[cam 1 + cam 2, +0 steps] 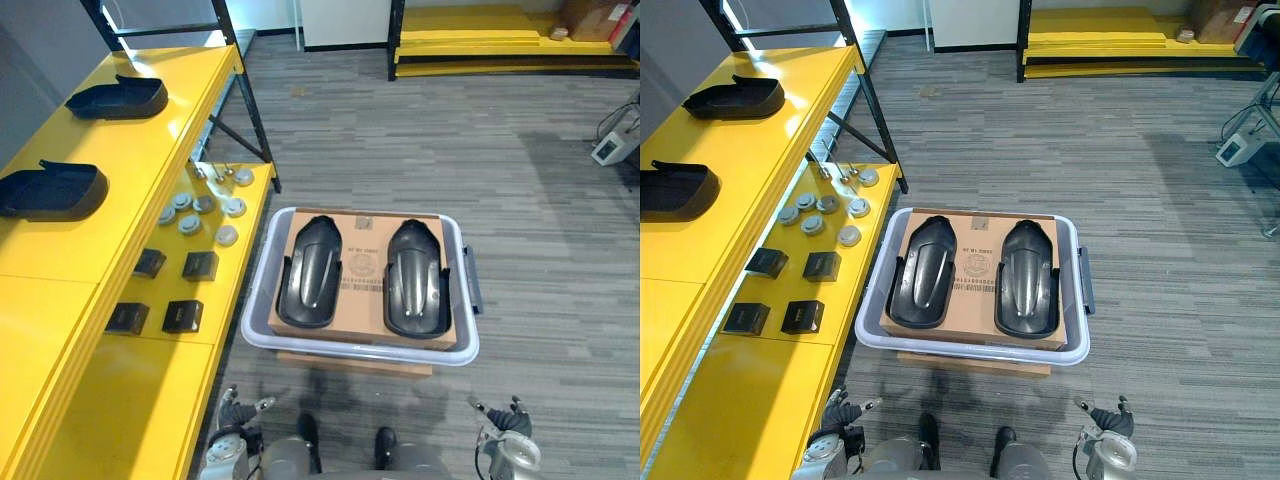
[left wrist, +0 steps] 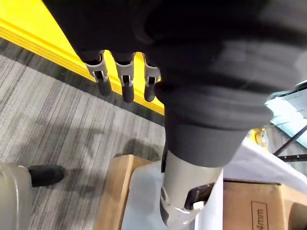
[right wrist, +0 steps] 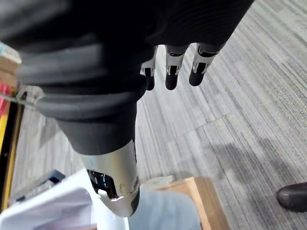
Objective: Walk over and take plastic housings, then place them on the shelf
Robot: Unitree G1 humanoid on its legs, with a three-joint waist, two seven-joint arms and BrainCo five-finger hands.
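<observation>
Standing close to a grey bin on the floor. Inside it, on a box, two black housings side by side: a left housing and a right housing. Up on the yellow shelf, a far housing and a near housing, well apart. Left hand down low, fingers loose and straight, holding nothing. Right hand the same, fingers hanging free, nothing in them. Not reaching yet, so probably time to bend and grab. Could go wrong in a few ways. Could slip off the smooth, round back of a housing and drop it. Could push down on one side and tip the box. Could bump the bin's rim on the way in. Later, could knock the little black boxes or the round caps lower down on the shelf by swinging too low. Best to grip an edge and lift slowly.
</observation>
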